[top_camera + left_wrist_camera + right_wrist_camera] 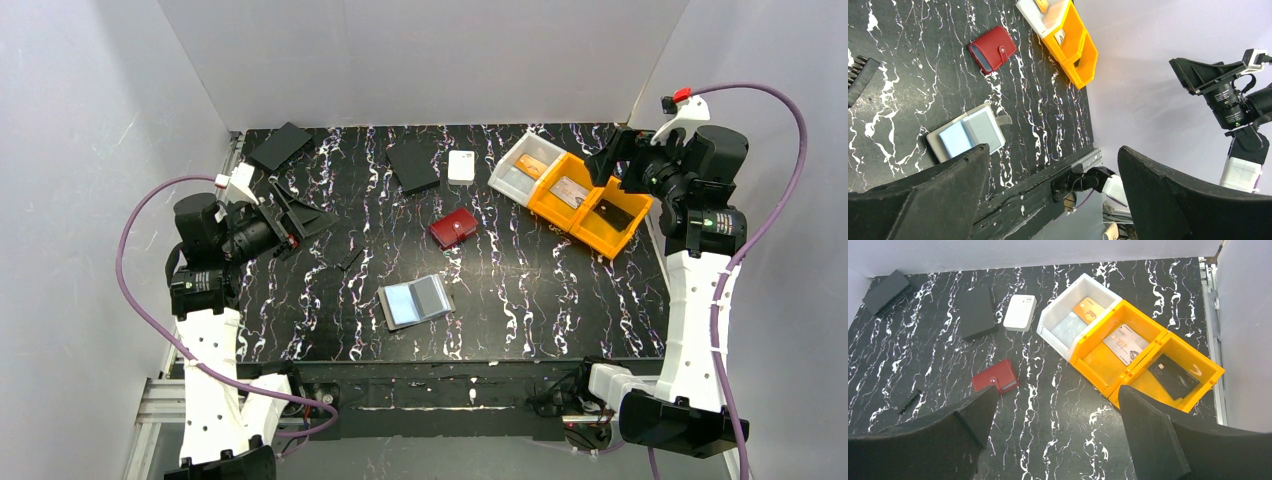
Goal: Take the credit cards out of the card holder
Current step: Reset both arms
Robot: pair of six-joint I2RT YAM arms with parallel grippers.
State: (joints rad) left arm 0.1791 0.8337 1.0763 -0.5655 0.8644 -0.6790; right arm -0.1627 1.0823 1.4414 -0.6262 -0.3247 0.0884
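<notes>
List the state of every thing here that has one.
card holder: open flat, empty
dark red case: shut, tab fastened
left gripper: open, empty
right gripper: open, empty
white bin: holds an orange card
orange bins: one card in each

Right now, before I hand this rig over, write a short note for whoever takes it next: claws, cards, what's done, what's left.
Left claw: open, empty, above the table's left side.
Right claw: open, empty, above the bins at the right rear.
Card holder: lies open near the front centre, empty light blue sleeve in its left half as the top view shows it.
Orange card: in the white bin.
Done: holder open, orange card outside it.
Left: no card to pull. The right half looks grey.
</notes>
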